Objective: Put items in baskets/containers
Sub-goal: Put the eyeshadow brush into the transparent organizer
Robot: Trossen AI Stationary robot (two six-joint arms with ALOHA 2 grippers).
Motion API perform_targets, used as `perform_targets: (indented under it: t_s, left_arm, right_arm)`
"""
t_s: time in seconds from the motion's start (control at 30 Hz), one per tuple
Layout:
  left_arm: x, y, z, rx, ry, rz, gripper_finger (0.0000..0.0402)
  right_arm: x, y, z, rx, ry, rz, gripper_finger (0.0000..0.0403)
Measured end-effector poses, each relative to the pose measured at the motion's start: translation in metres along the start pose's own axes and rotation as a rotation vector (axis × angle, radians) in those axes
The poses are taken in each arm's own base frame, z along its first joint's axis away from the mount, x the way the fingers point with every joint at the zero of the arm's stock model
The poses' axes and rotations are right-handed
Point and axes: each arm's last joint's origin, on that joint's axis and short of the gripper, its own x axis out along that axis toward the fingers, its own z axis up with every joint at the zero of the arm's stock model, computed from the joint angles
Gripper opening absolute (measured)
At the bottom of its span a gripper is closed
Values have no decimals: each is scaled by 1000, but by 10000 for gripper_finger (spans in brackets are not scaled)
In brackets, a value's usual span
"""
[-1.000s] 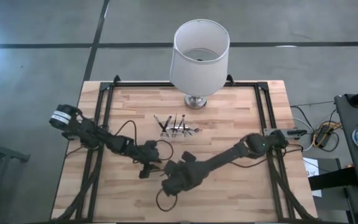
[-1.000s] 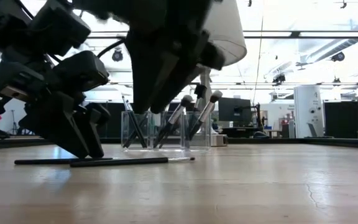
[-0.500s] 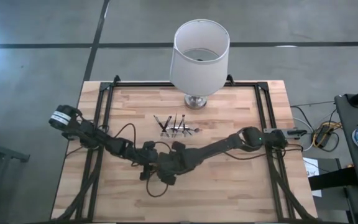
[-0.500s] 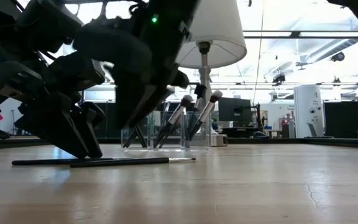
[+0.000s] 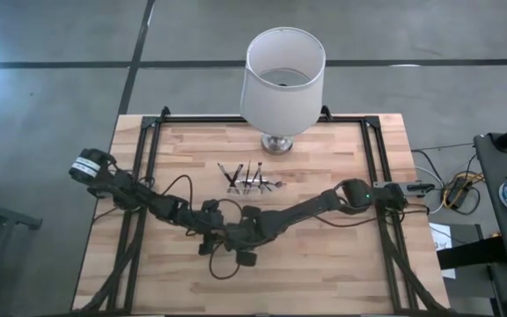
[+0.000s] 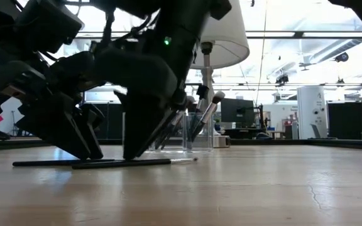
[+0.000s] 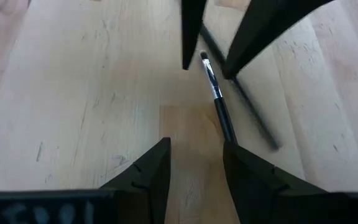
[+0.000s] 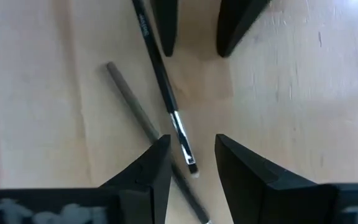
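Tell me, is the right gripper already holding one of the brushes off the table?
No: in the right wrist view both brushes lie flat on the wooden table, with the right gripper open above them.

So the high cam hangs over the table (image 5: 324, 255), looking straight down, far enough out to catch both arms and the floor around. The low cam sits at tabletop level, looking flat across the wood into the room, very close to the arms. Each wrist cam points down at the boards between its own fingers, super close. Both wrist views share the same brush (image 7: 216, 99) lying on the wood, and each catches the other arm's fingertips.
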Motion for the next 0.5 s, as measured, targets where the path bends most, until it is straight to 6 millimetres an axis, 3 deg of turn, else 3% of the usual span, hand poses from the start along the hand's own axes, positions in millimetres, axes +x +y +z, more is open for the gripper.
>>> perform_targets:
  t_s: [0.5]
  left_arm:
    - [0, 0, 0, -9, -3, 8, 144]
  right_arm:
    - [-4, -1, 2, 54, 17, 11, 65]
